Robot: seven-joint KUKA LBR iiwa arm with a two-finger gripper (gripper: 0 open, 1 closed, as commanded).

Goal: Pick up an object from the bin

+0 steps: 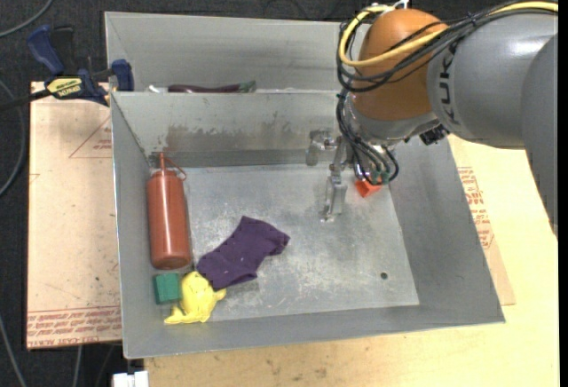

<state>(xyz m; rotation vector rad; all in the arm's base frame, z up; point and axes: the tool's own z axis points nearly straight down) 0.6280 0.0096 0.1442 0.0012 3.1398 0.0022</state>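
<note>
The grey bin [390, 288] holds only a few things, most gathered in its lower left, so the step in hand is a matter of choosing one and getting squarely above it. The arm [497, 83] reaches in from the right of the frame and hangs the gripper [331, 203] over bare floor right of the bin's middle. Nothing shows in it, and whether it is set wide or narrow cannot be told from here.

The reddish-brown bottle [169, 217] lies along the left wall, well apart from the gripper. It is probably awkward, being round and tight against the metal. The purple cloth [241, 254] is a candidate, lying crumpled to the lower left of the gripper. A good pick would likely come straight down on its raised middle fold, not its flat edge. The yellow toy [193, 298] sits at the cloth's lower left corner and seems to touch it. The small green block [166, 288] is just beside the toy, below the bottle's foot. Both are crowded, so a grab there risks catching a neighbour
</note>
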